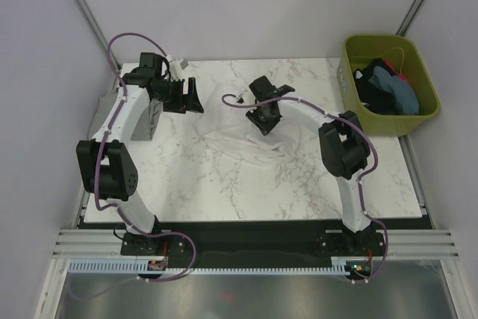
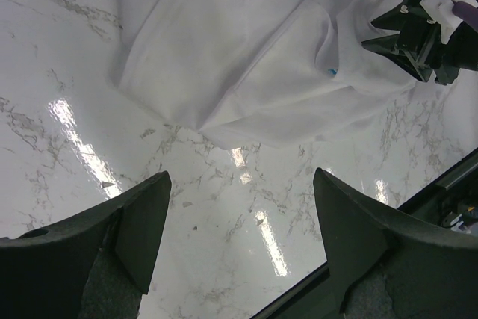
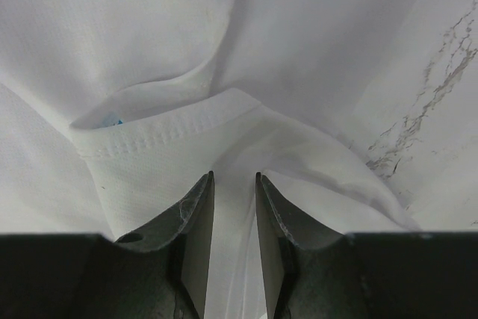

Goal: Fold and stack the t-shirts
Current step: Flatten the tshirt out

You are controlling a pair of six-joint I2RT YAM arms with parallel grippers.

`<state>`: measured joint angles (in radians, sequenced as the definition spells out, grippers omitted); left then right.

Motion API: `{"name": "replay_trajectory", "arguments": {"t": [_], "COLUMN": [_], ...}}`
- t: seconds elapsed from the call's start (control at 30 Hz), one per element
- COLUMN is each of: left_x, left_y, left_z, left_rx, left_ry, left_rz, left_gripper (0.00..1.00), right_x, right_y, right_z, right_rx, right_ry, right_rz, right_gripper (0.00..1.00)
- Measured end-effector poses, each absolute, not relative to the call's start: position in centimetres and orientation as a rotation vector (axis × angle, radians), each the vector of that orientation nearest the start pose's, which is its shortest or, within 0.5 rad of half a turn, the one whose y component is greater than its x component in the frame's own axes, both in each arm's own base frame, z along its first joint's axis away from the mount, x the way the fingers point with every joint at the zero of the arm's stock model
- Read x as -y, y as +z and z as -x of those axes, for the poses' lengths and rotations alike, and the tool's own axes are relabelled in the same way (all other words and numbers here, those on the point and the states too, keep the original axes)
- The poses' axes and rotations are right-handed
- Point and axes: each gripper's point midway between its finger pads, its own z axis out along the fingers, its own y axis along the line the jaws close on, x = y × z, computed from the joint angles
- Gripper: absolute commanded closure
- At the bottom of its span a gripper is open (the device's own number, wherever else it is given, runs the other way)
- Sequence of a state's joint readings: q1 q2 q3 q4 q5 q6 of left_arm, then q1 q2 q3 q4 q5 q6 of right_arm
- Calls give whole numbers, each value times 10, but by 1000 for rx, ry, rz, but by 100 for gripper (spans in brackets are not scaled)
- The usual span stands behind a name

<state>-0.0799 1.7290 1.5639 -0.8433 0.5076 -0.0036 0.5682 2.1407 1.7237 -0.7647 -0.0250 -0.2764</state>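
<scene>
A large white t-shirt lies crumpled on the marble table, near the middle. Its collar with a small blue neck mark faces the right wrist camera. My right gripper is over the shirt's middle. Its jaws are part open over a raised fold of the white cloth. My left gripper hangs open over bare marble to the far left of the shirt, nothing between its fingers. In the left wrist view the shirt and the right gripper lie ahead.
An olive-green bin at the far right corner holds blue-teal and dark t-shirts. Grey walls enclose the back and sides. The table's dark near edge shows in the left wrist view.
</scene>
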Motion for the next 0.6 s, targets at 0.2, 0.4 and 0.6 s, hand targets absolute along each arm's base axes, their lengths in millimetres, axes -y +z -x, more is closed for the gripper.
{"name": "replay_trajectory", "arguments": {"t": [0.2,0.4,0.6], "left_x": [117,117,117], "left_y": [179,179,179], "left_z": [-391,-391,-391], "left_rx": [-2512,-2512,-2512], "left_ry": [-684,-684,-684], "left_rz": [-285,-285,-285], "left_gripper": [15,15,15], "right_x": [-239,-233,-226], "right_y": [45,46,45], "right_z": [-403,-407,-411], "right_rx": [-2517,-2522,-2530], "right_ry": [83,62,45], "right_rz": [1120,1105,1086], "right_gripper": [64,64,64]}}
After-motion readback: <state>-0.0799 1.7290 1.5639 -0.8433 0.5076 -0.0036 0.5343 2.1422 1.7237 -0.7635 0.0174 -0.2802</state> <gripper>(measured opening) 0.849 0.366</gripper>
